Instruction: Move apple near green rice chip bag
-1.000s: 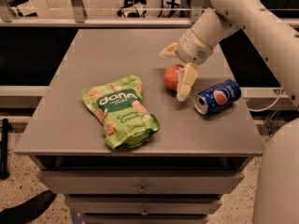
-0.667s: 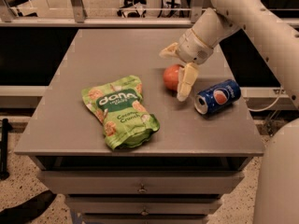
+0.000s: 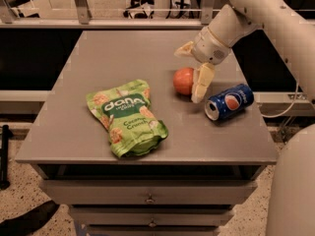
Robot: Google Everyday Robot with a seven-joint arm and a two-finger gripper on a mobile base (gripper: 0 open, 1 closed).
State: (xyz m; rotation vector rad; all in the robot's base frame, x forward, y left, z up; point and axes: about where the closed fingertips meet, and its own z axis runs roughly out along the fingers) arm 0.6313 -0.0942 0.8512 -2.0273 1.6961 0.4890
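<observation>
The red-orange apple (image 3: 182,80) sits on the grey table (image 3: 98,48), right of centre. The green rice chip bag (image 3: 127,117) with white "dana" lettering lies flat to the front left of the apple, a short gap away. My gripper (image 3: 193,68) is low over the table just right of the apple. It is open. One pale finger (image 3: 202,84) stands against the apple's right side and the other (image 3: 184,50) points out behind it. The apple is not clasped.
A blue Pepsi can (image 3: 229,102) lies on its side just right of the gripper, near the table's right edge. The table has drawers below its front edge. A rail runs behind the table. My white arm reaches in from the upper right.
</observation>
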